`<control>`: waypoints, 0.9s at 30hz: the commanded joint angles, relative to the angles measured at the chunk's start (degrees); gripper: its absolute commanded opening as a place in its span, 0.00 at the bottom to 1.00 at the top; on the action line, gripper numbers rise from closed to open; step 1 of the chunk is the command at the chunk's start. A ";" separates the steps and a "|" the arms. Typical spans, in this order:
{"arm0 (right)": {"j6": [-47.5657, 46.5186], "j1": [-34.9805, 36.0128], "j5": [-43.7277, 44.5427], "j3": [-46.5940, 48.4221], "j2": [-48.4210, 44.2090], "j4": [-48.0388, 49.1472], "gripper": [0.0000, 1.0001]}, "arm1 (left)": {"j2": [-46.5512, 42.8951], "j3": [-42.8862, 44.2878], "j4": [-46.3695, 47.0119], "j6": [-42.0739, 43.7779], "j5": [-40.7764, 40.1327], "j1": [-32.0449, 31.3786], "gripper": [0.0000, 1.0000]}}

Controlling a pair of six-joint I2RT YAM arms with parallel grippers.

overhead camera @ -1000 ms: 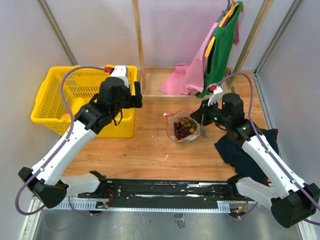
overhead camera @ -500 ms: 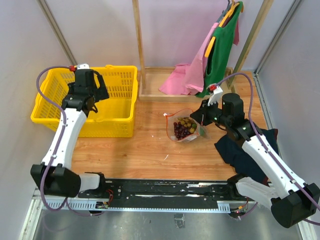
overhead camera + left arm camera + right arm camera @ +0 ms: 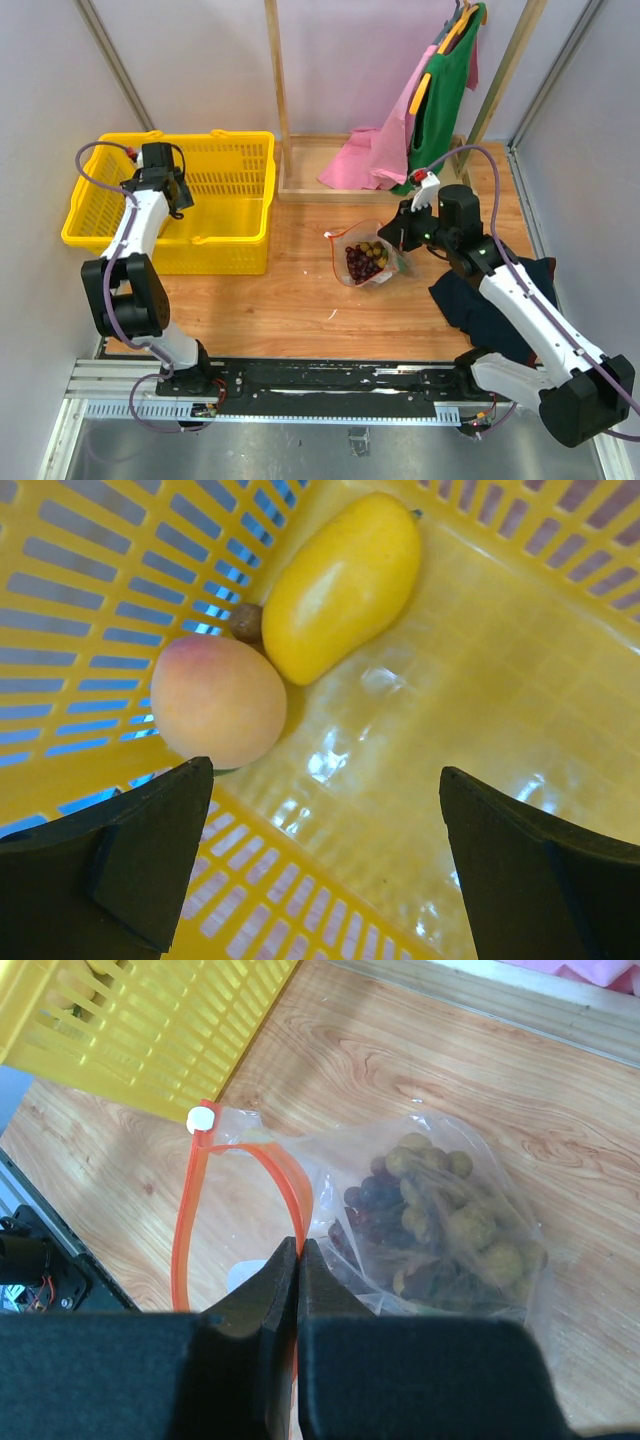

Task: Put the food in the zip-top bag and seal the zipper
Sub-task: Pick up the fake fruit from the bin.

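Note:
The clear zip-top bag (image 3: pixel 368 258) lies on the wooden table with green grapes (image 3: pixel 470 1225) and dark purple grapes (image 3: pixel 375 1205) inside. Its red-orange zipper (image 3: pixel 188 1230) gapes open in a loop. My right gripper (image 3: pixel 299 1245) is shut on the near side of the zipper strip; it also shows in the top view (image 3: pixel 400 233). My left gripper (image 3: pixel 325 775) is open inside the yellow basket (image 3: pixel 480 680), just above a yellow oval fruit (image 3: pixel 340 585) and a small orange fruit (image 3: pixel 217 700) in the corner. In the top view the left gripper (image 3: pixel 170 198) is over the basket's left part.
The yellow basket (image 3: pixel 230 137) stands at the back left. Pink and green clothes (image 3: pixel 440 90) hang at the back right on a wooden frame. A dark cloth (image 3: pixel 490 300) lies at the right under my right arm.
My left arm has swung from the basket's right side to its left part and lowered into it, jaws open. My right gripper still holds the zipper strip.

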 commanded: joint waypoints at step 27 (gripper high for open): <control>-0.68 0.39 -1.97 0.51 2.28 1.21 0.01 | 16.12 -3.05 9.95 -1.01 -14.29 8.73 0.99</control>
